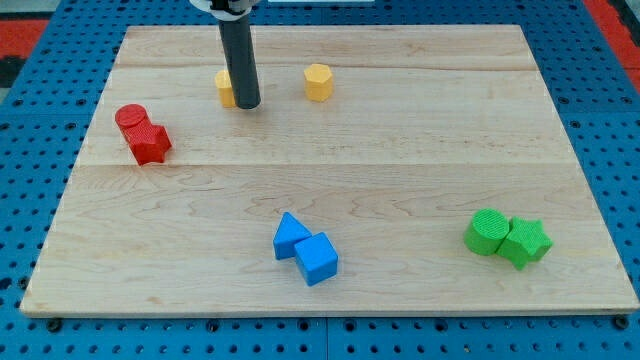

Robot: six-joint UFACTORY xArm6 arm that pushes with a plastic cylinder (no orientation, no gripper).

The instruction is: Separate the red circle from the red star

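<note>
The red circle sits at the view's left on the wooden board, touching the red star just below and to its right. My tip rests on the board near the view's top, to the right of both red blocks and well apart from them. It stands right beside a yellow block, partly hiding it.
A yellow hexagon lies to the right of my tip. A blue triangle and a blue cube touch at the view's bottom centre. A green circle and a green star touch at the bottom right.
</note>
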